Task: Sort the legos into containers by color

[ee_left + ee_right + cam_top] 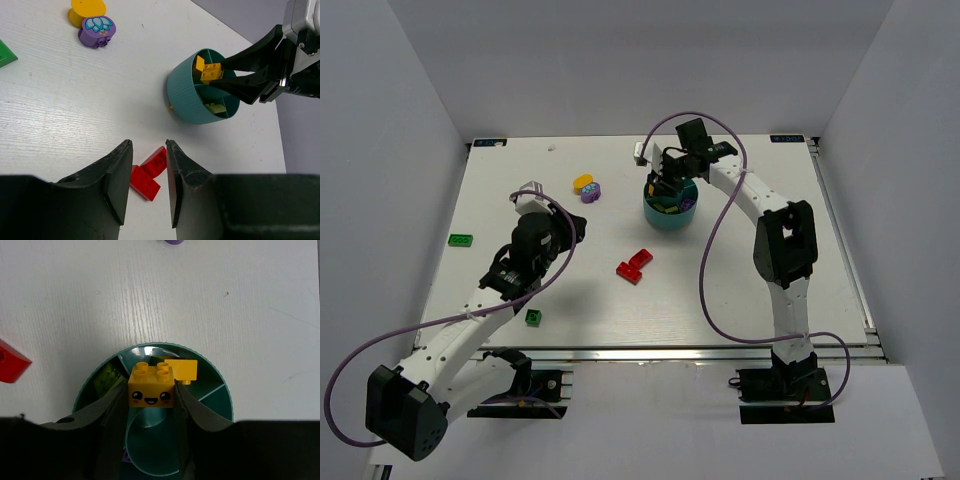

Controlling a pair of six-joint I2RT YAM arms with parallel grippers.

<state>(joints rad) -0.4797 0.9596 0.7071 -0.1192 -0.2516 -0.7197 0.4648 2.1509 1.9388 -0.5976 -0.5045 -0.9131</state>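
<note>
The teal dish (672,220) stands right of the table's middle. My right gripper (670,182) is shut on a yellow smiley-face brick (151,387) and holds it just above the dish (216,402), over the centre well. The brick also shows in the left wrist view (210,72). A yellow piece (181,369) lies in the left compartment and lime green pieces (105,380) in the near one. My left gripper (149,145) is open and empty high to the left of two touching red bricks (150,172), which lie left of and nearer than the dish (635,265).
A yellow round piece (584,182) and a purple flower piece (590,193) lie left of the dish. A flat green brick (461,240) lies at the far left. A dark green brick (534,317) lies near the front edge.
</note>
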